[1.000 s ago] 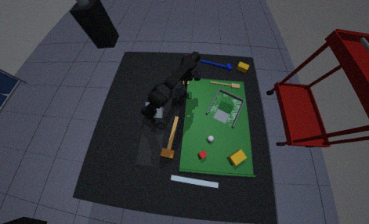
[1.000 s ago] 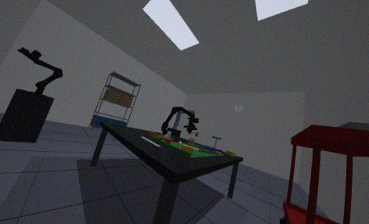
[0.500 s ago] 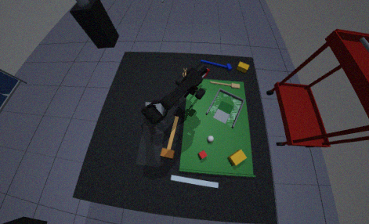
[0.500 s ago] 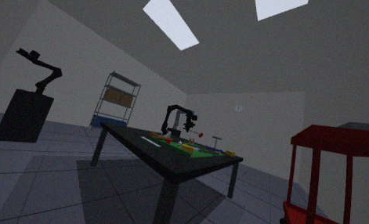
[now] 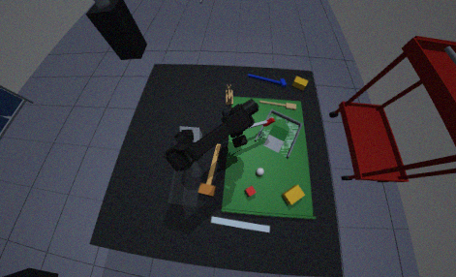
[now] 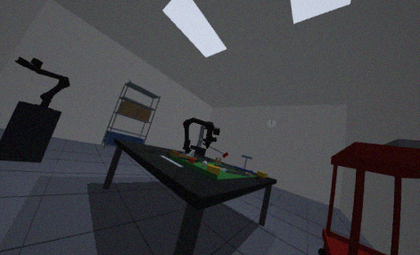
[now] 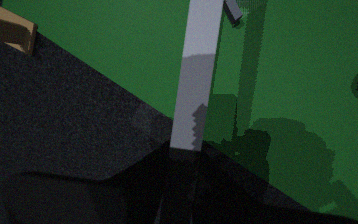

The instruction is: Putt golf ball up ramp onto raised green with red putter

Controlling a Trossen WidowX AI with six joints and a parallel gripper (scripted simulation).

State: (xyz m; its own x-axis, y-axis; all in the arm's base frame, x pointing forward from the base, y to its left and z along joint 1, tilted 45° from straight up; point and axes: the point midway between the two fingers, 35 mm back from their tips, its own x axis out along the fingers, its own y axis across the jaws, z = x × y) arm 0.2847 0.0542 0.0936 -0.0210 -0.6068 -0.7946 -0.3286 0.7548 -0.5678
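The gripper (image 5: 251,121) is clamping the red putter (image 5: 263,123) by its pale shaft above the green mat (image 5: 277,186), well apart from the golf ball (image 5: 259,171).

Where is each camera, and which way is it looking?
Top: overhead, looking down on the table; the arm shows.
Exterior: low on the floor, far off, facing the table's corner; the whole arm shows.
Wrist: on the gripper, looking along the red putter it grips.
Top and wrist share the golf ball and green mat.
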